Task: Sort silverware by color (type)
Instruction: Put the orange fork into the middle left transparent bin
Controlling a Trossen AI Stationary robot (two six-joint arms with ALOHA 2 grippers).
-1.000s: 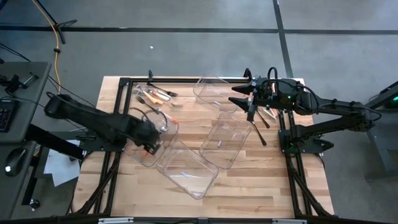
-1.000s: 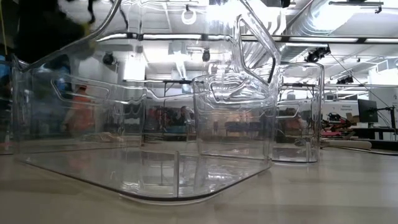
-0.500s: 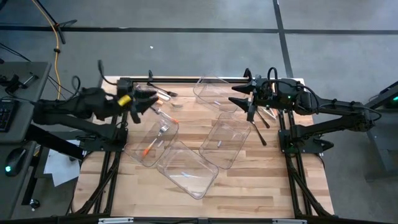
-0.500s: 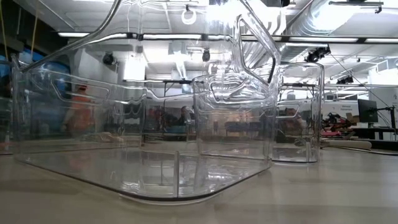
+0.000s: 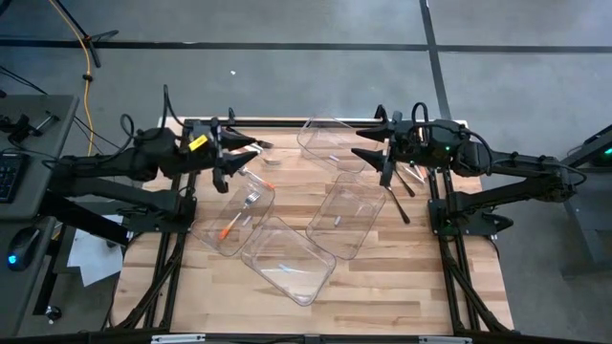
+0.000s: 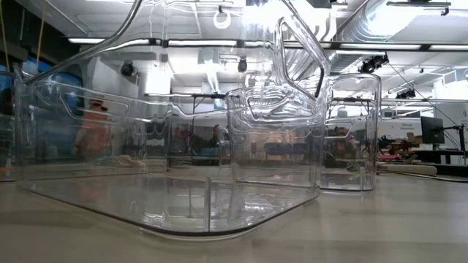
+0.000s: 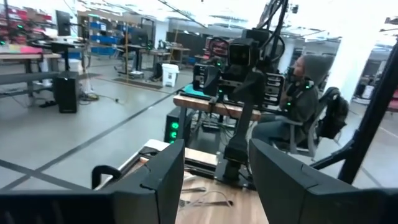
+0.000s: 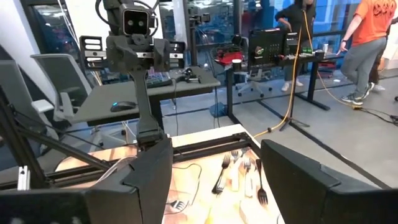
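**Both arms up, one fork already in a bin**

The wooden table point(image 5: 382, 287) holds four clear bins point(image 5: 346, 218). The left gripper point(image 5: 232, 156) hangs over the far left, jaws spread and empty. The right gripper point(image 5: 375, 151) waits far right, also spread and empty. Loose silverware point(image 5: 244, 143) lies at the far left; one orange-handled fork point(image 5: 239, 212) sits in a bin. Next, I think, comes reaching down for a loose piece. No writing can be read.

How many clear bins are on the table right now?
4 clear rectangular plastic bins: one at the far middle, one right of centre, one near the front, and one on the left holding an orange-handled piece of silverware. None looks hidden.
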